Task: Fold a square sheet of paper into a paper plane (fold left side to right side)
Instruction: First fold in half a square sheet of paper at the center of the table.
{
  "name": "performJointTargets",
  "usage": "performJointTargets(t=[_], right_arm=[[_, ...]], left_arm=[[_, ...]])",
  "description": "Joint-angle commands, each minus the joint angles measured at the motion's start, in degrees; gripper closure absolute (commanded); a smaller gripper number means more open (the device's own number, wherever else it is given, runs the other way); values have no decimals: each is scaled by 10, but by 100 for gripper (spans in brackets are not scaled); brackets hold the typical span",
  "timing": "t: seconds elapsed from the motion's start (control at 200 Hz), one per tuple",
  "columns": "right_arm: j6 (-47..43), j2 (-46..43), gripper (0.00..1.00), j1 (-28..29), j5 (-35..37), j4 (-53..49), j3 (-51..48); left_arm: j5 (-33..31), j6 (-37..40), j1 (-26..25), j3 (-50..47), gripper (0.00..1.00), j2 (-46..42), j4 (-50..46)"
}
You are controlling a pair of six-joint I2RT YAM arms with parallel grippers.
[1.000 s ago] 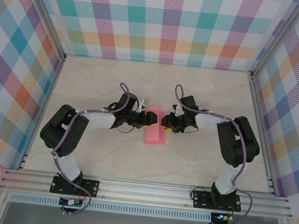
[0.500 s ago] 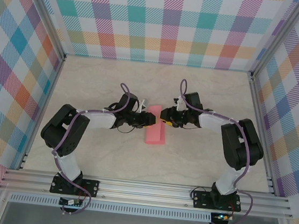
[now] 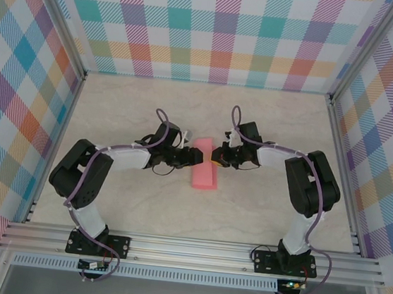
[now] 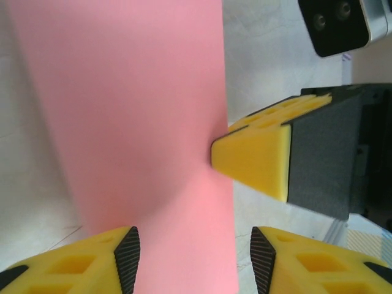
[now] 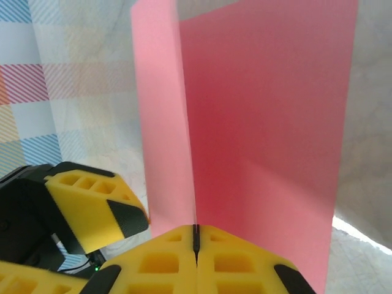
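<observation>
Two hands meet at the thin salmon-pink square sheet of paper, which lies folded into a narrow strip at the middle of the pale marbled counter. The right hand is closed, pinching the strip's edge. The left hand hovers with its jaws apart over the opposite side.

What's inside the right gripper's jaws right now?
The right gripper is shut on the raised edge of the square sheet of paper, which runs into the seam between its fingers. How deep the paper reaches between them is covered.
</observation>
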Motion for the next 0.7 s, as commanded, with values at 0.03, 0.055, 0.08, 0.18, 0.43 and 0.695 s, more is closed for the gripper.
performJointTargets(t=[0.03, 0.055, 0.08, 0.18, 0.43, 0.695], right_arm=[[-39, 16, 96, 3, 48, -58, 36], [-42, 19, 96, 3, 53, -67, 42], [-46, 23, 96, 3, 56, -73, 48], [-54, 38, 95, 3, 62, -96, 63], [-47, 37, 94, 3, 88, -105, 55], [-33, 41, 93, 3, 81, -91, 41]], left_arm=[[-88, 26, -8, 25, 44, -33, -114], [-90, 27, -8, 26, 43, -29, -118], [-87, 26, -8, 27, 43, -26, -117], [-78, 18, -8, 34, 42, -5, -106], [-72, 5, -11, 78, 40, 47, -100], [-77, 3, -13, 113, 42, 92, -107]])
